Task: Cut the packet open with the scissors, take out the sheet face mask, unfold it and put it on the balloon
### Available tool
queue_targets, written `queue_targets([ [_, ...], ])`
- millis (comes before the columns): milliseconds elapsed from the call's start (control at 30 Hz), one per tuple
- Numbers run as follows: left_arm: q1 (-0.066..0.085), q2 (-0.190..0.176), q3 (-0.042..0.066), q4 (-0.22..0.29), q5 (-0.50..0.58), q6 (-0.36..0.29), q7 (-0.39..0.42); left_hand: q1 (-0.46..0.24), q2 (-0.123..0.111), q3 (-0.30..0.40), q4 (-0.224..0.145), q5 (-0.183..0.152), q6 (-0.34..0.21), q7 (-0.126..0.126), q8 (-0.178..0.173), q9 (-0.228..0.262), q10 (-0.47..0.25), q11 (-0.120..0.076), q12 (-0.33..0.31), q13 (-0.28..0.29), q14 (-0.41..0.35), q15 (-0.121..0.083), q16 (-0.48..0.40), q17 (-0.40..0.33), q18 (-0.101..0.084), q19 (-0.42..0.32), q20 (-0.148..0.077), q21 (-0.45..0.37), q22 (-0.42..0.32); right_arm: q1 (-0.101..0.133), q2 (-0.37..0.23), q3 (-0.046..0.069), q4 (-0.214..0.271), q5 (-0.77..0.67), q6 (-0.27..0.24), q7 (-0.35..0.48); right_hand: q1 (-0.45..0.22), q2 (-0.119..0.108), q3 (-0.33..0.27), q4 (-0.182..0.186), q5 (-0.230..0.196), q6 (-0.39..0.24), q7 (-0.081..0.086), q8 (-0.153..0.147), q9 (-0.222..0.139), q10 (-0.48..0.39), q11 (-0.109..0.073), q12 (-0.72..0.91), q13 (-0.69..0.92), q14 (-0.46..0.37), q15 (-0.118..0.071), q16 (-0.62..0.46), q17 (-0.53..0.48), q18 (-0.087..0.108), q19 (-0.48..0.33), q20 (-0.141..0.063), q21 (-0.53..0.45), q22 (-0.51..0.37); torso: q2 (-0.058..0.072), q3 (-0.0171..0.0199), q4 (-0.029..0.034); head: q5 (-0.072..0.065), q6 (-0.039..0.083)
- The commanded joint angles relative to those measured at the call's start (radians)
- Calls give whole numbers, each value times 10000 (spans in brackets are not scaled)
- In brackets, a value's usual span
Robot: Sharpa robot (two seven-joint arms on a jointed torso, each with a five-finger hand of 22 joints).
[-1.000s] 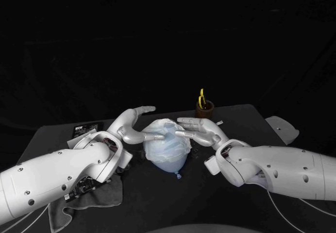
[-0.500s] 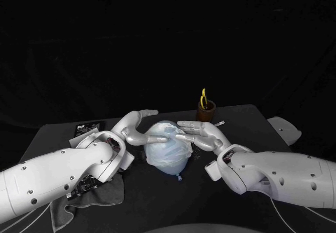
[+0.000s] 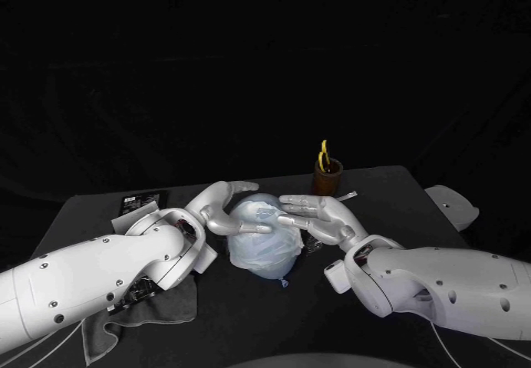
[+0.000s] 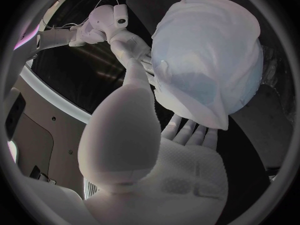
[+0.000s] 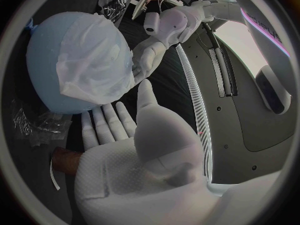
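A pale blue balloon (image 3: 269,257) lies on the black table between my two hands, its knot toward me. The white sheet mask (image 3: 263,218) is draped over its upper part. My left hand (image 3: 225,211) curves over the balloon's left side, and its fingertips touch the mask. My right hand (image 3: 321,216) lies with spread fingers against the balloon's right side. In the left wrist view the left hand (image 4: 128,135) sits beside the masked balloon (image 4: 209,70). The right wrist view has the right hand (image 5: 131,135) below the mask (image 5: 94,67). The yellow-handled scissors (image 3: 323,158) stand in a brown cup (image 3: 325,178).
A grey cloth (image 3: 150,310) lies under my left forearm. A black packet (image 3: 137,202) rests at the table's back left. Crumpled clear wrapping (image 5: 31,124) lies beside the balloon near the cup (image 5: 65,160).
My left hand has shifted sideways over the top of the balloon. My right hand has closed in a little against the other side. The balloon stays between them.
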Motion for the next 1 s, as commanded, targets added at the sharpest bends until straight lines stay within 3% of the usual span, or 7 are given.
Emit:
queue_targets([
  [33, 19, 70, 11, -19, -362, 645, -386, -26, 8, -58, -7, 14, 142, 1424, 53, 38, 92, -10, 35, 15, 77, 16, 55, 15, 111, -64, 7, -36, 6, -37, 24, -20, 99, -111, -60, 447, 127, -1, -22, -78, 47, 76, 1160, 63, 15, 84, -4, 35, -16, 57, -5, 66, -10, 28, 99, 1, 48, 15, -3, 0, 3, -7, -7],
  [267, 20, 117, 11, -105, -637, 999, -619, 102, 19, 21, -8, 24, 745, 1345, 290, 200, 223, -122, 46, 25, 93, -67, 58, 21, 135, -68, -2, -37, 8, -42, -11, -20, 98, -91, -232, 584, 216, 9, -4, -144, 71, 119, 1157, 67, 11, 133, -7, 29, -17, 66, -9, 73, -14, 32, 106, 2, 63, 18, 4, -2, 3, -18, -38],
  [433, 21, 116, 11, -147, -793, 1118, -715, 168, 25, 207, -11, 28, 812, 1312, 324, 217, 227, -159, 44, 23, 80, -101, 53, 19, 143, -71, -4, -38, 8, -42, -43, -19, 76, -86, -338, 704, 320, 30, 24, -229, 77, 224, 1154, 82, 16, 275, -15, 37, -9, 148, -14, 95, -10, 37, 116, 1, 80, 24, 2, -6, 11, -33, -50],
  [800, 23, 106, 10, -269, -924, 985, -710, 420, 35, 488, -11, 26, 885, 1260, 363, 236, 266, -224, 37, 22, 114, -188, 61, 30, 189, -77, -7, -40, 9, -2, -255, -2, 74, -90, -597, 1185, 695, 285, 182, -711, 6, 1885, 1062, 436, 207, 1670, -164, 151, 53, 1717, -191, 583, 174, 213, 1055, -9, 516, 488, 2, -5, 5, -53, -71],
  [1000, 24, 120, 10, -282, -891, 859, -616, 453, 37, 508, -11, 25, 893, 1255, 366, 238, 280, -231, 37, 23, 121, -196, 63, 33, 200, -77, -6, -39, 10, 277, -350, 33, -141, -251, -553, 1236, 791, 483, 162, -1014, -20, 2388, 909, 543, 207, 2183, -338, 141, 50, 2590, -405, 1002, 296, 436, 2368, -18, 1120, 1045, 3, -3, 10, -77, -69],
])
